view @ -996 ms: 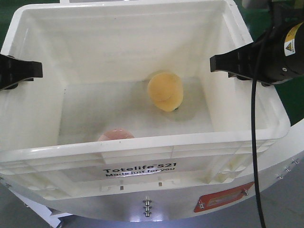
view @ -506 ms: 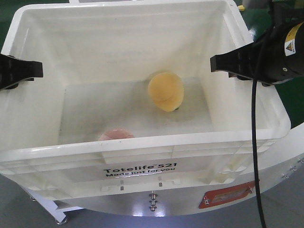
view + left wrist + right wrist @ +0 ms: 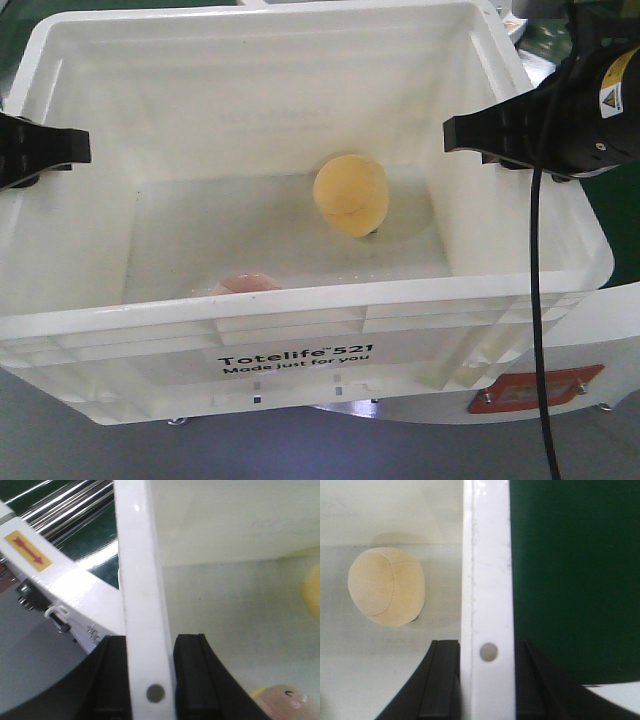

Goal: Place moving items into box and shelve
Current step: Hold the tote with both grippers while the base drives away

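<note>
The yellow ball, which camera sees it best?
The right wrist view: the ball is whole, close, and its seam shows. The front view also shows it whole, but smaller. The left wrist view catches only a yellow sliver at its right edge.

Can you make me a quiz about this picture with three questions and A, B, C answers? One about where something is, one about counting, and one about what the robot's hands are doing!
1. Where is the yellow ball?
A) inside the white box
B) on a shelf
C) under the box

2. How many things lie in the box?
A) one
B) two
C) five

3. What are the left hand and right hand doing?
A) hanging open in the air
B) squeezing the ball
C) gripping the box's side rims

Answers:
1 A: the ball sits on the box's floor.
2 B: there is the ball and a pinkish item by the near wall.
3 C: each wrist view shows a rim clamped between the hand's two sides.
</note>
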Robot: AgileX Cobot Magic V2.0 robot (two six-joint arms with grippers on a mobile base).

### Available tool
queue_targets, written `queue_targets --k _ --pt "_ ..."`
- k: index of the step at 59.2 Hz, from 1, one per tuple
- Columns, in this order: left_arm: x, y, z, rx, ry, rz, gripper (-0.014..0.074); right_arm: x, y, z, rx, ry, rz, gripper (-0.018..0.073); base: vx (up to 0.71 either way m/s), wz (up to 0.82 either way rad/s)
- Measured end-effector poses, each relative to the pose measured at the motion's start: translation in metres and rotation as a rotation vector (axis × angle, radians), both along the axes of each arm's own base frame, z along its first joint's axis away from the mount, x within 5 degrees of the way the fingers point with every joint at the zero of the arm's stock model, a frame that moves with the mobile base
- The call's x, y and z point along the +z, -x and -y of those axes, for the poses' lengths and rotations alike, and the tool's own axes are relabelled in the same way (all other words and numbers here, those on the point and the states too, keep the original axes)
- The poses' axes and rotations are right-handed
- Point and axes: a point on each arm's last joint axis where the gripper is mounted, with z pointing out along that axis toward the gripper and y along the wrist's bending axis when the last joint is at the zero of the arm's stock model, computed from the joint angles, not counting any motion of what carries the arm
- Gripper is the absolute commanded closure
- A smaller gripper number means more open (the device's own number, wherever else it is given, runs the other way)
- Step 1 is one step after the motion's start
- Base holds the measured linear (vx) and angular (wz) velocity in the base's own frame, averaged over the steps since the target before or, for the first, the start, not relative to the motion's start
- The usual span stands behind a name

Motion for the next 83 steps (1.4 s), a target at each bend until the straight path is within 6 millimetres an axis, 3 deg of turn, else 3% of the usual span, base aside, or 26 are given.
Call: queue_targets --k 83 --pt "0.0001 0.0000 -0.0001 0.002 0.001 0.000 0.0449 0.0000 0.0000 -0.0001 0.000 -0.001 0.000 0.0502 -0.13 0.53"
